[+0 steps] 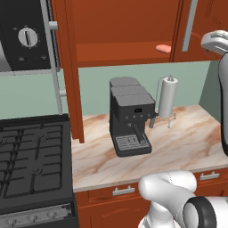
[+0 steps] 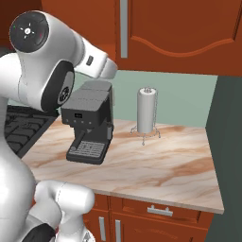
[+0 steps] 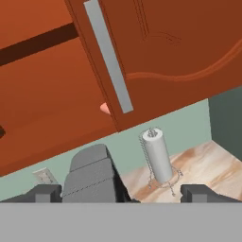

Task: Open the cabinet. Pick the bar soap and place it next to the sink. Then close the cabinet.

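The cabinet (image 1: 133,26) hangs above the counter, its left door (image 1: 71,67) swung out towards me and its right door (image 3: 189,42) shut, with a long silver handle (image 3: 111,61). On the cabinet floor lies the salmon-pink bar soap (image 1: 164,48). In the hand view the bar soap (image 3: 105,108) peeks out from behind the shut door's edge. My gripper (image 3: 123,194) is open and holds nothing; it hangs in front of the cabinet, apart from the soap. The sink is out of view.
A dark coffee machine (image 1: 131,116) and a white paper-towel roll (image 1: 168,95) on a wire stand sit on the marble counter (image 1: 187,147). A black stove (image 1: 31,164) lies left, a microwave (image 1: 26,35) above it. Drawers (image 1: 122,191) run below the counter.
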{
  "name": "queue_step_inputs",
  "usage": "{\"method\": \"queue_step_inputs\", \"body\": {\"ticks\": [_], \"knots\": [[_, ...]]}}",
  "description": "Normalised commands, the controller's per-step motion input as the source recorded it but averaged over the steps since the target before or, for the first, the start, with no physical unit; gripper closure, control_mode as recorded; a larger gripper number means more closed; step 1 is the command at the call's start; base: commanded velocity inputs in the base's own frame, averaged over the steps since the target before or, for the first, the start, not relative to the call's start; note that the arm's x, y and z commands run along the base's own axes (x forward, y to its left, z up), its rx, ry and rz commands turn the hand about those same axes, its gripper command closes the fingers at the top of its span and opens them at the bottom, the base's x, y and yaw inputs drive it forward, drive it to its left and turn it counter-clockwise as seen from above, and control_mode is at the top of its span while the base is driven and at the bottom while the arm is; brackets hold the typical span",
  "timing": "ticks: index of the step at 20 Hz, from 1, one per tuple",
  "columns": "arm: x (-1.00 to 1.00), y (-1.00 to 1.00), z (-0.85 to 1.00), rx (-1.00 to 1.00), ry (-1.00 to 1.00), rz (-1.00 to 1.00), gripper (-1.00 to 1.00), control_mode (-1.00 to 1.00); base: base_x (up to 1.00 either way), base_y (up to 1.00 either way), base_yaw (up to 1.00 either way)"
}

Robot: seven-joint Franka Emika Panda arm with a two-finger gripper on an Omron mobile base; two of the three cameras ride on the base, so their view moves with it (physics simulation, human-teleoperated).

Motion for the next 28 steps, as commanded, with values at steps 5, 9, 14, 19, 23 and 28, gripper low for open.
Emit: {"method": "queue_step_inputs", "body": {"ticks": [5, 9, 14, 19, 23, 28], "knots": [[0.49, -0.03, -0.02, 0.07, 0.00, 0.01, -1.00, -1.00, 0.00, 0.00, 0.00], [0.56, -0.07, 0.00, 0.03, 0.04, 0.00, -1.00, -1.00, 0.00, 0.00, 0.00], [0.50, -0.02, 0.00, 0.02, 0.05, 0.00, -1.00, -1.00, 0.00, 0.00, 0.00], [0.39, -0.05, -0.06, 0.02, -0.01, 0.00, -1.00, -1.00, 0.00, 0.00, 0.00], [0.21, -0.09, -0.11, 0.04, -0.09, 0.00, -1.00, -1.00, 0.00, 0.00, 0.00], [0.09, -0.01, -0.33, 0.01, -0.13, 0.00, -1.00, -1.00, 0.00, 0.00, 0.00]]}}
